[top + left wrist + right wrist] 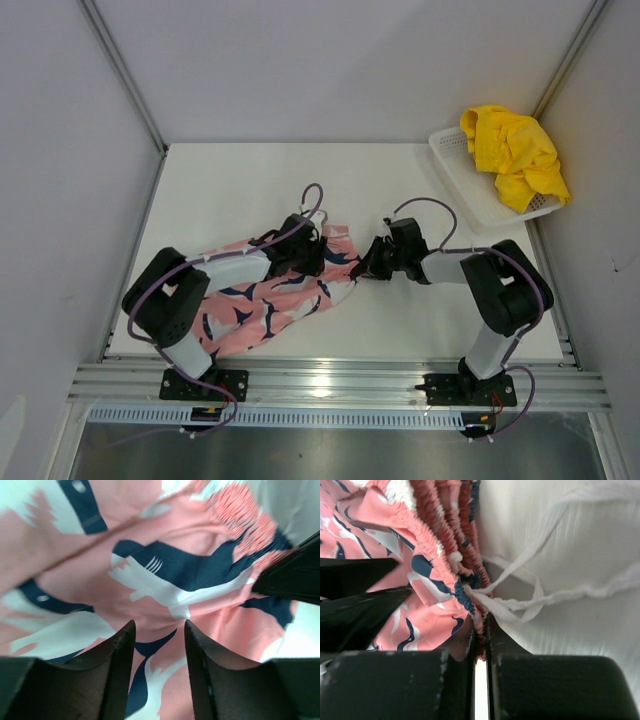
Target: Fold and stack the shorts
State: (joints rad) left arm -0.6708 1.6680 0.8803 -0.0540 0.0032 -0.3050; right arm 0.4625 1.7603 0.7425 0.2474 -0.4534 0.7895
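Observation:
The pink shorts (262, 300) with a navy-and-white sea-animal print lie spread on the table at front left. My left gripper (312, 256) hovers over their right end, its jaws open, and the printed cloth (165, 575) lies flat under and between the fingers (119, 662). My right gripper (366, 266) is shut on the gathered elastic waistband (470, 600) at the shorts' right edge, beside the white drawstring (525, 605). The yellow shorts (515, 150) sit crumpled in the basket at the back right.
A white mesh basket (470, 195) stands at the table's back right corner, against the right wall. Grey walls close in the left, back and right sides. A metal rail (330, 382) runs along the near edge.

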